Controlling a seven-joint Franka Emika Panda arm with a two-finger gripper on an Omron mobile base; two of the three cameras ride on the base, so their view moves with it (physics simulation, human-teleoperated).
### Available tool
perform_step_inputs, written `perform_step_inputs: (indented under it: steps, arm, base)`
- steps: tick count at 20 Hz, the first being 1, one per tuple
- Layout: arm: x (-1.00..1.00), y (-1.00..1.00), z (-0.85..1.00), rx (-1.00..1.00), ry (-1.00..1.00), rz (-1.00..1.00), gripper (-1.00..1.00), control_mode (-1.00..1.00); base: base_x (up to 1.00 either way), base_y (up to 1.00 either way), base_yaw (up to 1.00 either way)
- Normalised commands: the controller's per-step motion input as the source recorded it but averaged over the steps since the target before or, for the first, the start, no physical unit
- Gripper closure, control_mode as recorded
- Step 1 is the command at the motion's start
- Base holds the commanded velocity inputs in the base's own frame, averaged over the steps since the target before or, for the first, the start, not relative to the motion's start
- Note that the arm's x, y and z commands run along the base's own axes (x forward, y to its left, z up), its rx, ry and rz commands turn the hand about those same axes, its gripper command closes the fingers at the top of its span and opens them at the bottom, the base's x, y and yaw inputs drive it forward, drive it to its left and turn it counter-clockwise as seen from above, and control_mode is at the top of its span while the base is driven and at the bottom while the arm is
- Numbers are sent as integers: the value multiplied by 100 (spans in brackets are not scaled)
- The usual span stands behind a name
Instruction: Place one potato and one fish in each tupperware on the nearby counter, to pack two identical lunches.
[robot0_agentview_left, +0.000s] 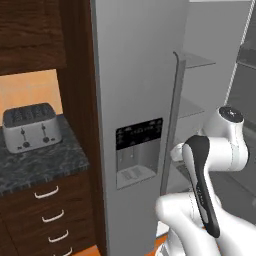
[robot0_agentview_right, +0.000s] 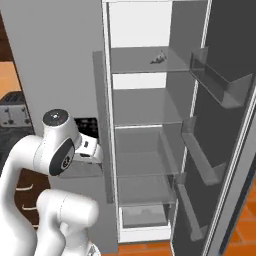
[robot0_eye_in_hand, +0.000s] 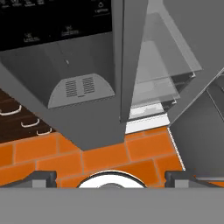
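A small slender greyish fish (robot0_agentview_right: 159, 58) lies on the upper glass shelf of the open fridge compartment. The black marbled counter (robot0_agentview_left: 45, 165) lies to the left of the fridge, above dark wood drawers (robot0_agentview_left: 50, 215). My gripper (robot0_eye_in_hand: 111, 178) points down at the orange tiled floor in front of the fridge's closed left door. It is open, its two dark fingertips (robot0_eye_in_hand: 43, 178) wide apart with nothing between them. The fish is far above and to the right of my hand (robot0_agentview_right: 89, 148). The potato and the tupperware are out of view.
A steel toaster (robot0_agentview_left: 31, 127) stands on the counter. The closed fridge door carries a dispenser panel (robot0_agentview_left: 138, 152) and a tall handle (robot0_agentview_left: 172, 125). The right fridge door (robot0_agentview_right: 227, 125) stands swung open with bins on its inner side, beside several glass shelves (robot0_agentview_right: 145, 112).
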Motion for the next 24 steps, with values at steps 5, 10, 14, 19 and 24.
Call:
perform_step_inputs:
  steps: [5,10,14,19,24]
  arm:
    - [0,0,0,0,0,0,-100,100]
    - [0,0,0,0,0,0,-100,100]
    - [0,0,0,0,0,0,-100,100]
    - [0,0,0,0,0,0,-100,100]
    - [0,0,0,0,0,0,-100,100]
  base:
    - [17,-77,0]
    - [43,-21,1]
    - [46,-49,14]
    - [48,-23,18]
    - [61,-1,14]
